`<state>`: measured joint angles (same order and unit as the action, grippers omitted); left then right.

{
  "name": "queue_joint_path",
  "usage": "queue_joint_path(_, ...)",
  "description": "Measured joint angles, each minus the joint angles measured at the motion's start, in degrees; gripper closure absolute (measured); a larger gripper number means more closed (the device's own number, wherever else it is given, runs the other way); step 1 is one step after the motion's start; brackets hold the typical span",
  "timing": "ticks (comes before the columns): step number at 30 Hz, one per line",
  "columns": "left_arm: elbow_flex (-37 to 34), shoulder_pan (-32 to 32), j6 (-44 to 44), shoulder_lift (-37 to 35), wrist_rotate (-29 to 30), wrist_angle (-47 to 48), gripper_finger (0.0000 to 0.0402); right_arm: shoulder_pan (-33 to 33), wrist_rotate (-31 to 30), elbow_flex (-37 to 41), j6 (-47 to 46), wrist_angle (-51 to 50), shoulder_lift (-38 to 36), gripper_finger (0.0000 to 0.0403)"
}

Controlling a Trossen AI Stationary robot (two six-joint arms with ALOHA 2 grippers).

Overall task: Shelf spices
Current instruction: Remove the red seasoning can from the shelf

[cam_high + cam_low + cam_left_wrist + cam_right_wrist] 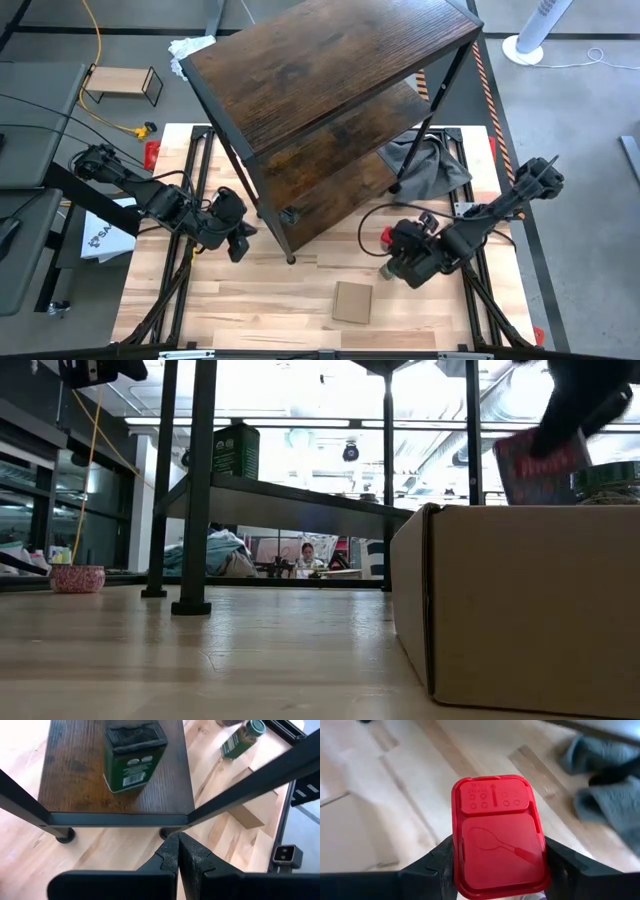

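One red spice tin [497,837] | clamped between right tool [497,870] fingers

Cardboard box [352,302] (closed), grey cloth [425,165]

We see the shelf [330,70] in matt, dark wood-grain boards on thin black metal — the red spice tin's lid [497,835] glossy, smooth plastic; table [280,300] pale wood.

Showing dark brown wood grain on the shelf [330,75] boards, thin black on its frame. Glowing bright red on the boxy spice lid [497,835]. Wearing dark green with a white label: the tin [132,757]. Lying pale, light-wood planked: the tabletop [300,300]. Sitting plain brown: the cardboard box [352,301].
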<state>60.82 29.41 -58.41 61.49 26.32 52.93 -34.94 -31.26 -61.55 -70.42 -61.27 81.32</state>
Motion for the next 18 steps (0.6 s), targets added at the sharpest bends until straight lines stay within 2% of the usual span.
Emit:
queue_joint_path(3,0.0,0.0,0.0,0.0,0.4,0.0,0.0402,0.4,-1.3,3.0,-3.9,1.8,0.0,0.0204)
queue_joint_path(7,0.0,0.0,-0.9,0.0,0.4,0.0,0.0402,0.9,-1.5,5.1,-4.2,3.6,0.0,0.0198)
queue_joint_path(13,0.0,0.0,-1.1,0.0,0.5,0.0,0.0401,0.9,-1.4,5.3,-1.5,5.1,0.0,0.018)
queue_joint_path(18,0.0,0.0,-1.4,0.0,0.5,0.0,0.0402,1.3,1.5,5.3,1.7,6.0,0.0,0.017)
